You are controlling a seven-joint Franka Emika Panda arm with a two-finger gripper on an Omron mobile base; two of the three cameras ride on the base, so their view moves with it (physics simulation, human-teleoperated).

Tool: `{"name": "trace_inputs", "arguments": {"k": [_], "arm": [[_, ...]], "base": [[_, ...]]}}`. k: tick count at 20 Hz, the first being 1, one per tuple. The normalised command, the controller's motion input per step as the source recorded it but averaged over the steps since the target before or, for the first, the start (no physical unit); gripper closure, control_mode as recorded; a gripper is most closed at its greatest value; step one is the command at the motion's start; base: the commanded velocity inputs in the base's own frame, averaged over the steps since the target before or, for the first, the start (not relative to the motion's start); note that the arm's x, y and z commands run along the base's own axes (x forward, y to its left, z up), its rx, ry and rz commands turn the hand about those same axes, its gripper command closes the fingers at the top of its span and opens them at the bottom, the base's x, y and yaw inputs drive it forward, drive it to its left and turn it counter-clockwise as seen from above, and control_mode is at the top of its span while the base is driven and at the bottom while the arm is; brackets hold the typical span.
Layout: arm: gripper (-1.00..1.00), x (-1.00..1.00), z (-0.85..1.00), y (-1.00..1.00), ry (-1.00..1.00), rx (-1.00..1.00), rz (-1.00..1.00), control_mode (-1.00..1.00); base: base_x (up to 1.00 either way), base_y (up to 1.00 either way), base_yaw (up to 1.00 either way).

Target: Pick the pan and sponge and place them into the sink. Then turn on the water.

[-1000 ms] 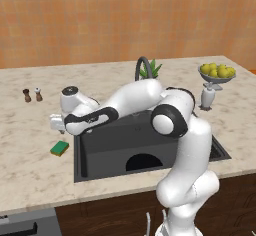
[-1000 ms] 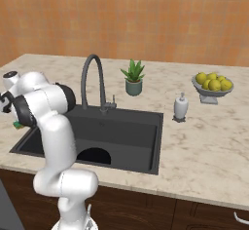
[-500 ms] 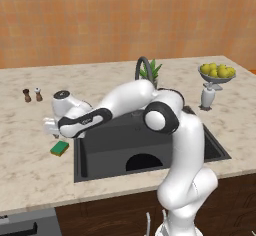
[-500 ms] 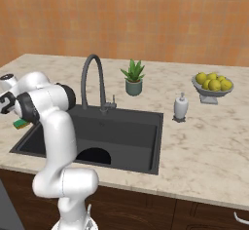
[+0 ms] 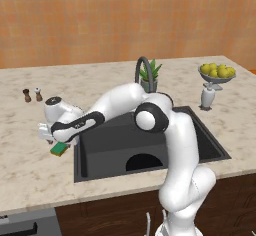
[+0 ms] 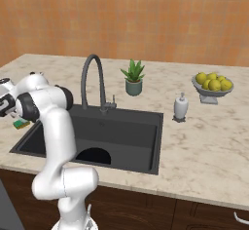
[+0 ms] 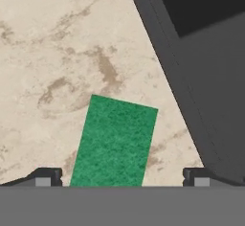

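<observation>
Gripper point(image 7: 122, 179) hung over the sponge point(image 7: 115, 141), jaws spread wide with one fingertip point(image 7: 45, 176) on either side and nothing held. The sponge lay flat on the marble counter point(image 5: 30, 165), just beside the left rim of the sink point(image 5: 100, 145) (pan seen as a dark arc on the basin floor point(image 5: 144, 161)). In the hand view its long axis ran nearly along the view's vertical, across the finger line, so a straight descent should bracket the long sides

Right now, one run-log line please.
phase: reach sponge | end effector: open, above sponge | sponge: on counter left of sink | pan: in sink
</observation>
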Motion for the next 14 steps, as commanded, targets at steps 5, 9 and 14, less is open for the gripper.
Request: {"name": "trace_inputs", "arguments": {"k": [5, 9, 14], "arm": [[-1.00, 0.00, -0.19, 0.07, 0.08, 0.00, -0.08, -1.00], [-1.00, 0.00, -0.19, 0.00, 0.05, 0.00, -0.07, -1.00], [-1.00, 0.00, -0.24, 0.03, 0.01, 0.00, -0.07, -1.00]], "base": [[0.00, 0.00, 0.00], [0.00, 0.00, 0.00], [0.00, 0.00, 0.00]]}}
